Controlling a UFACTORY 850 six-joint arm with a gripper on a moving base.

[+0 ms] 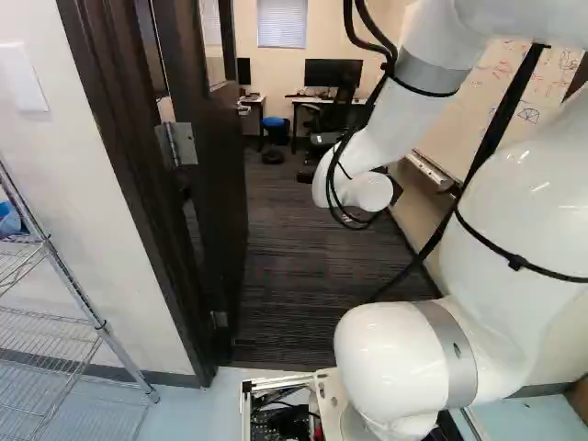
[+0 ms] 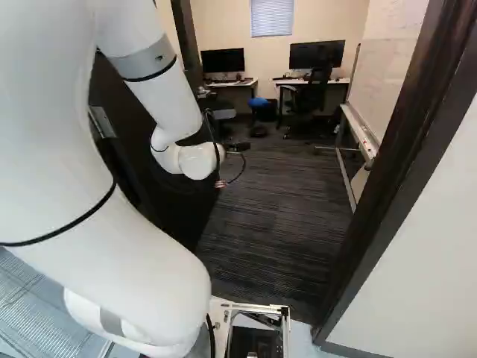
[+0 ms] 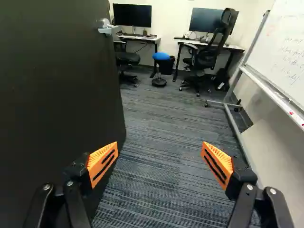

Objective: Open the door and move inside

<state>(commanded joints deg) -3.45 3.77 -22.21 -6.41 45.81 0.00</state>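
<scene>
Standing ajar into the room, the dark door [image 1: 216, 184] runs along the left of the pincer [image 2: 231, 154], its broad face reaching forward beside the left finger. Whether that finger touches it, I can't tell. The pincer is spread wide, nothing between its orange pads [image 3: 103, 164]. The silver door handle [image 3: 108, 28] sits ahead and to the left, well apart from the fingertips. The white arm [image 1: 390, 119] leans in through the doorway, its wrist over the striped carpet [image 3: 161, 142].

Look at the edges: on the near left the dark door frame [image 1: 138, 175] rises by the metal hinge [image 1: 176, 144], and on the near right the other frame post [image 2: 399, 164] stands beside a pale wall [image 2: 425, 253]. A wire shelf [image 1: 69, 303] is outside, near left. Between door and whiteboard [image 3: 280, 45], a strip of carpet opens forward from the pincer. The whiteboard's wheeled stand [image 3: 228, 116] borders that strip on the right. At the far end are two benches with monitors, a blue-topped stool [image 3: 161, 56] between them and a black office chair [image 3: 209, 54] before the right one.
</scene>
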